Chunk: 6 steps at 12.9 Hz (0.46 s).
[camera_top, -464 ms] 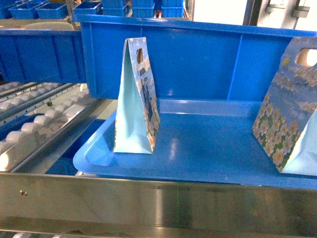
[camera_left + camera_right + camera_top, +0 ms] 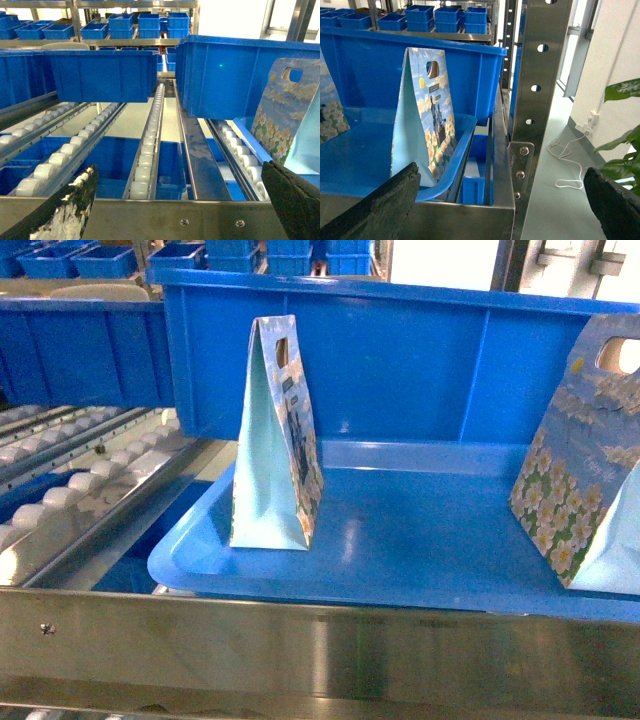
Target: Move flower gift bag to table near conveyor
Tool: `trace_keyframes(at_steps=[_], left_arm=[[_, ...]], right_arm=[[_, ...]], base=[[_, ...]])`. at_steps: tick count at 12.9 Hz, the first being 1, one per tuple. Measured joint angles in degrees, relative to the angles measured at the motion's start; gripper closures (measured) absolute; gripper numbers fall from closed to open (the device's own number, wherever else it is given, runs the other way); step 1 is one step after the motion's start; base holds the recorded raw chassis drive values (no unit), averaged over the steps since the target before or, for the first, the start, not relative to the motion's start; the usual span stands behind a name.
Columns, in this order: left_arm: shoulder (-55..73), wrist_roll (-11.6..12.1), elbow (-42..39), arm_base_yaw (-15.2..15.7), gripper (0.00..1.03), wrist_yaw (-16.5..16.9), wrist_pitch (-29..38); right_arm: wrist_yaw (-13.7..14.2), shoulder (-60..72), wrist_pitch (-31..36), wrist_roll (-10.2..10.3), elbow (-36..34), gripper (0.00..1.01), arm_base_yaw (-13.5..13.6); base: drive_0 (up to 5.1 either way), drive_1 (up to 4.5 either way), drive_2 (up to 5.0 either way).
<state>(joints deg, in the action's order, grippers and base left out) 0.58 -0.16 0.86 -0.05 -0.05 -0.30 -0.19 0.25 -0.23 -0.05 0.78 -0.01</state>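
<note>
Two flower gift bags stand upright on a blue tray [image 2: 420, 540]: one at centre-left [image 2: 278, 440], one at the right edge [image 2: 585, 470]. The tray rests on the conveyor [image 2: 90, 480], a steel frame with white roller tracks. Neither gripper shows in the head view. My left gripper [image 2: 180, 210] is open in front of the conveyor's front rail [image 2: 165, 220], with a gift bag [image 2: 282, 115] off to its right. My right gripper [image 2: 497, 210] is open at the rack's right corner, with a gift bag [image 2: 427, 115] up and to its left. The table is out of view.
A tall blue bin [image 2: 400, 360] stands right behind the tray, and more blue bins [image 2: 100, 75] sit on the roller tracks [image 2: 150, 135]. A perforated steel post [image 2: 540, 75] rises at the rack's right corner. Beyond it are floor, a white cable [image 2: 567, 165] and a plant [image 2: 625, 130].
</note>
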Motion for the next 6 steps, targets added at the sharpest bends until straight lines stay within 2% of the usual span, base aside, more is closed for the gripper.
trace_keyframes(at_steps=[5, 6], left_arm=[[0.0, 0.0, 0.0, 0.0, 0.05, 0.0, 0.0], [0.1, 0.0, 0.0, 0.0, 0.05, 0.0, 0.3]], right_arm=[[0.0, 0.0, 0.0, 0.0, 0.0, 0.03, 0.0], [0.5, 1.2, 3.2, -0.7, 0.0, 0.03, 0.9]], base=[[0.0, 0.0, 0.0], [0.0, 0.0, 0.0]])
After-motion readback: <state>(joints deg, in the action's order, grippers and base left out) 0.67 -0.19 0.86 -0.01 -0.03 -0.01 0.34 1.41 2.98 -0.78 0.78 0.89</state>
